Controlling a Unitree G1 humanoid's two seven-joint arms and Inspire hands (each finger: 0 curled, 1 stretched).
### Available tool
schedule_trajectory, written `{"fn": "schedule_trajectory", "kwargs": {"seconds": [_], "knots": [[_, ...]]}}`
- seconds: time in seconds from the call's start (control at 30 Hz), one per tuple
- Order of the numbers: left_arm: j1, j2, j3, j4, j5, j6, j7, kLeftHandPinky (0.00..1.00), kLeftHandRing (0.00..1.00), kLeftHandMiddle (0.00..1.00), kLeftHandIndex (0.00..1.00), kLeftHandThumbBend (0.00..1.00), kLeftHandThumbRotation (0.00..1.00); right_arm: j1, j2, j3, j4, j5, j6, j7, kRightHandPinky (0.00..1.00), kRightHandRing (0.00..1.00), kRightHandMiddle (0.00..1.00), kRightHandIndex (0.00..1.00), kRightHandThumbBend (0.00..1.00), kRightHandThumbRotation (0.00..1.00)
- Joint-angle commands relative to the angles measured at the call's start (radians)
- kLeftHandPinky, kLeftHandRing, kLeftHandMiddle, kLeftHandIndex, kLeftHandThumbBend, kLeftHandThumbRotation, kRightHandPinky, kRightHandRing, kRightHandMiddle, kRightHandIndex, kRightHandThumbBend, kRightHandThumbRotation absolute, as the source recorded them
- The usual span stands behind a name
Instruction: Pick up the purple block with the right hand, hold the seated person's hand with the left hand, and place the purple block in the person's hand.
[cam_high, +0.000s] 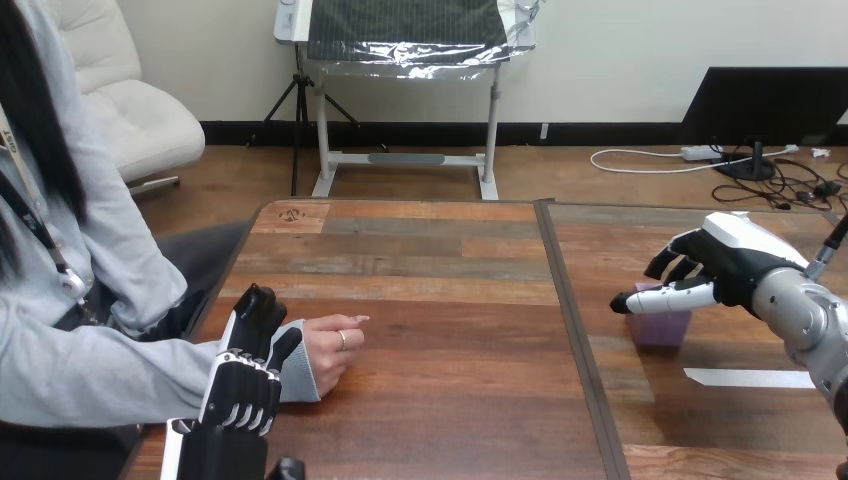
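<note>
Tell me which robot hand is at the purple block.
The right hand, at the view's right, over the purple block. The left hand hovers short of the person's wrist.

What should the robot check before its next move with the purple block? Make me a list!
1. Right hand at the purple block: ok, it sits right over the block.
2. Block firmly held: cannot tell; the block looks to be resting on the table.
3. Left hand at the person's hand: not ok, it hovers above the table, short of the wrist.
4. Left hand really holding the wrist: not ok, not yet.
5. Person's palm open and turned up for the block: not ok, the hand rests on the table with its fingers curled in.
6. Way across the table between block and person: ok, bare wood.
</note>
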Motion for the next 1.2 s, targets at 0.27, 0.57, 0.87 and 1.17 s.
{"fn": "schedule_trajectory", "kwargs": {"seconds": [0.27,0.57,0.87,1.17], "knots": [[-0.056,0.010,-0.011,-0.035,-0.009,0.000,-0.017,0.93,0.97,0.97,0.95,0.98,0.71,0.032,0.008,0.008,-0.028,0.024,-0.034,0.081,0.66,0.70,0.72,0.71,0.80,0.59],[-0.070,0.007,-0.008,-0.025,-0.020,-0.010,-0.034,0.93,0.96,0.96,0.95,0.97,0.70,0.041,-0.018,0.008,-0.085,0.042,-0.074,0.128,0.67,0.70,0.72,0.70,0.78,0.59],[-0.074,0.005,0.000,-0.025,-0.018,-0.008,-0.037,0.92,0.96,0.96,0.95,0.98,0.70,0.070,-0.053,-0.008,-0.163,0.064,-0.115,0.160,0.66,0.69,0.72,0.71,0.80,0.59],[-0.076,0.004,-0.001,-0.026,-0.023,-0.001,-0.040,0.92,0.96,0.97,0.95,0.98,0.69,0.124,-0.099,-0.047,-0.305,0.115,-0.131,0.177,0.65,0.68,0.71,0.71,0.79,0.53]]}}
